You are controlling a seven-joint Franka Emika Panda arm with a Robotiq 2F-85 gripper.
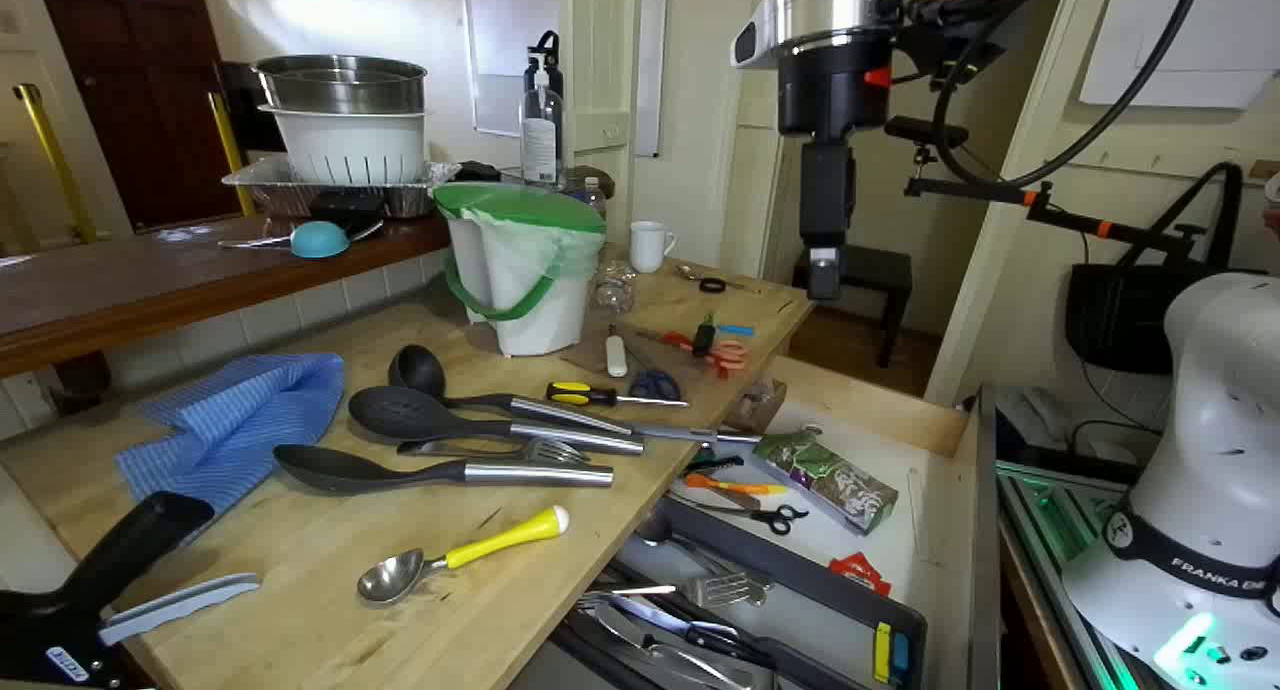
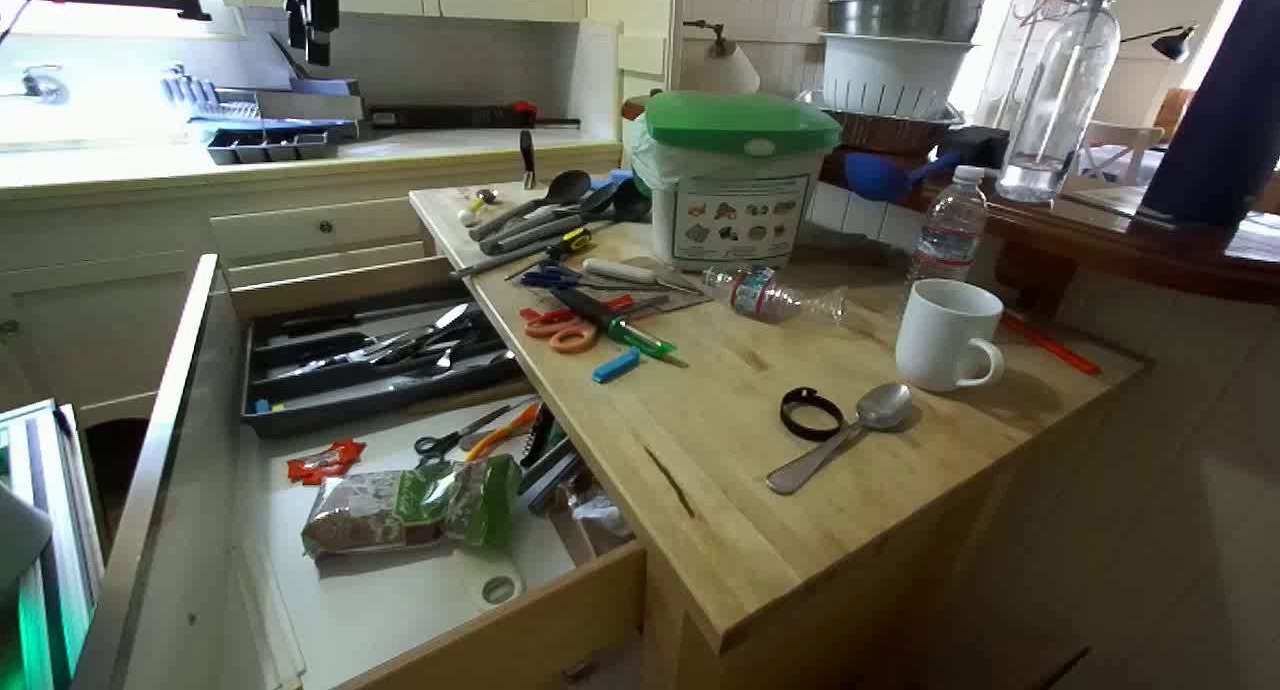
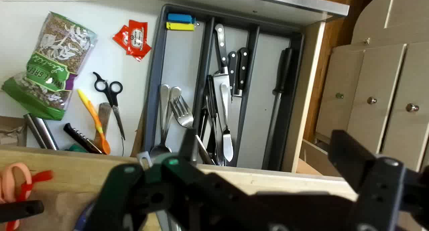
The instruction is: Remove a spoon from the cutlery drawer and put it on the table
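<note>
Hand (image 3: 264,140) spread wide, holding nothing; cutlery drawer (image 3: 309,97) stands open, likely for reach; tray walls (image 3: 205,53) presumably sort spoon (image 3: 160,150) from knives (image 3: 242,70)

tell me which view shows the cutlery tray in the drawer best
The wrist view: it looks down into the cutlery tray, its dividers plain, though the table hides one end. In both exterior views the tray shows at a slant, partly hidden by the table.

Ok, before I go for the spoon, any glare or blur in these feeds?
In an exterior view, glare whites out the area around the tap; in the wrist view, the gripper fingers look dark and soft-edged, while the cutlery drawer reads fairly sharp, though one spoon's bowl is dark.
</note>
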